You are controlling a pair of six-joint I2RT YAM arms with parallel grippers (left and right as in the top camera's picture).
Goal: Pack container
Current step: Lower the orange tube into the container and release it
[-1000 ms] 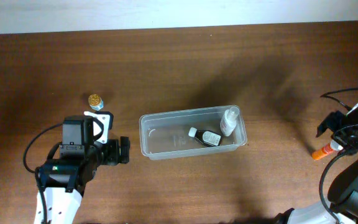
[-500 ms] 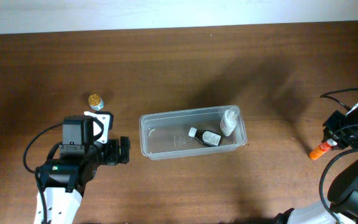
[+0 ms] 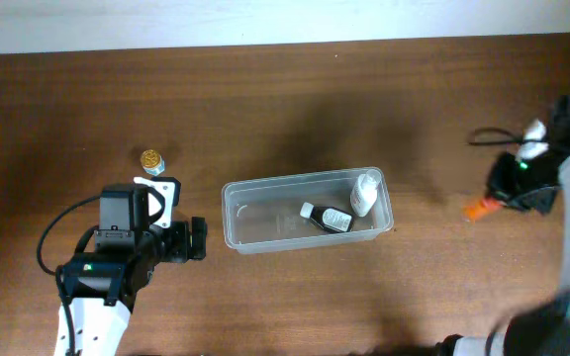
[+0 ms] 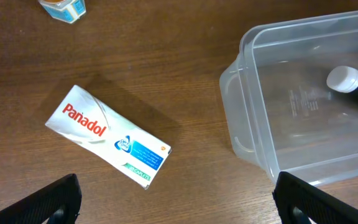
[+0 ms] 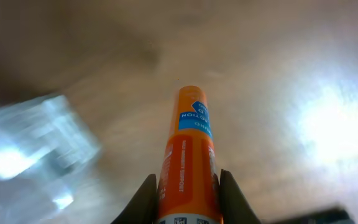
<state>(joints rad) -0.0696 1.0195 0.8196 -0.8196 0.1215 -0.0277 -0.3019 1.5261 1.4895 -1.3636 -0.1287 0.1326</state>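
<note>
Near the middle of the desk (image 3: 285, 99), long side running left to right: the container (image 3: 265, 225), clear and shallow. At its right end, inside: a white-capped clear bottle (image 3: 363, 194) and, just beside it, a dark bottle (image 3: 327, 217) with a white cap, lying on its side. Near the container's left end, apart from it: the left fingers (image 3: 197, 240), spread wide, gripping nothing. Beyond them in the left wrist view: a white Panadol box (image 4: 109, 137), flat on the desk and clear of the container's rounded corner. Farther back on the left: a small gold-capped bottle (image 3: 151, 159), upright. Well to the right of the container, motion-blurred: the right fingers (image 3: 498, 198), closed snugly on an orange tube (image 5: 188, 152), one finger against each side, the tube's far end jutting toward the container.
</note>
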